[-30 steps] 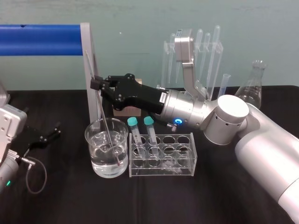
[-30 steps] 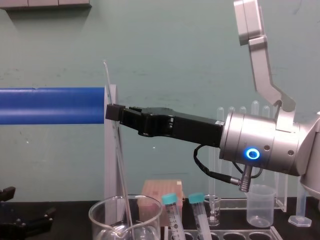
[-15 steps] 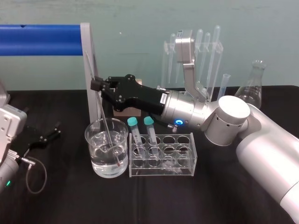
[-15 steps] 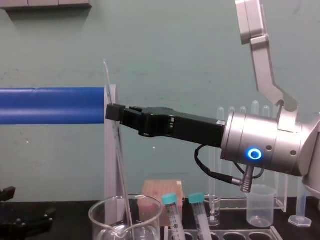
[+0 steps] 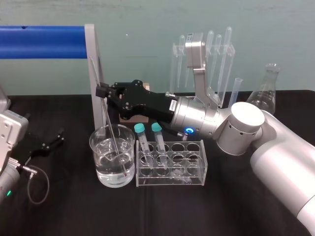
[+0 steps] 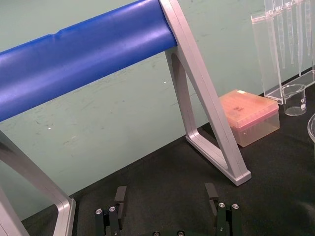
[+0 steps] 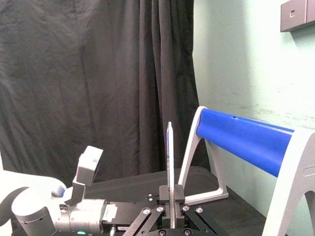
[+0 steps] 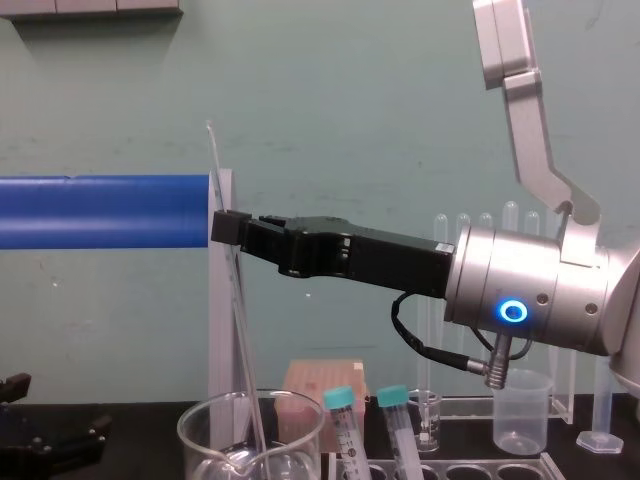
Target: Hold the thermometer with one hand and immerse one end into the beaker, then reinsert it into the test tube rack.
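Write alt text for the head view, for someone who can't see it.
The right gripper, jaws shut on the thermometer, holds it tilted with its lower end in the liquid-filled beaker. A test tube rack with two teal-capped tubes stands beside the beaker; the left gripper lies open at far left.

Tilted thermometer (image 8: 241, 320), tip seemingly in beaker (image 5: 96, 162)
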### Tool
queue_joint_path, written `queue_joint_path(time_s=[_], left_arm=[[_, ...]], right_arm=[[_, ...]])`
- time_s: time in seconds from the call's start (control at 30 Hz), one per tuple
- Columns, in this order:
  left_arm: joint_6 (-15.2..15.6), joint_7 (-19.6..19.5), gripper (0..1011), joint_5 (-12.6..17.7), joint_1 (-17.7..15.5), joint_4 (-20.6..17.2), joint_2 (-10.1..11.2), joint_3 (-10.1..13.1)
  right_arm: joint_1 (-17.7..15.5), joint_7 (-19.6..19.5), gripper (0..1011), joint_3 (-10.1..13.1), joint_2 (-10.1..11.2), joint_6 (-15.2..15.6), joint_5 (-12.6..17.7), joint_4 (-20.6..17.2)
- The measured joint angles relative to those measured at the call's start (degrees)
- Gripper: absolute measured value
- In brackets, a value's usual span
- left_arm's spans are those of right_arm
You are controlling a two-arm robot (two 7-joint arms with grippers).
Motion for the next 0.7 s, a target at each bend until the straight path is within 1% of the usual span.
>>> queue_joint_path(time_s=[0.7], left_arm=[[0.00,0.00,1008,0.00,0.00,0.00,0.00,0.00]], right_arm=[[0.01,0.01,53,-0.25,0.00,0.19,0.08,0.08]])
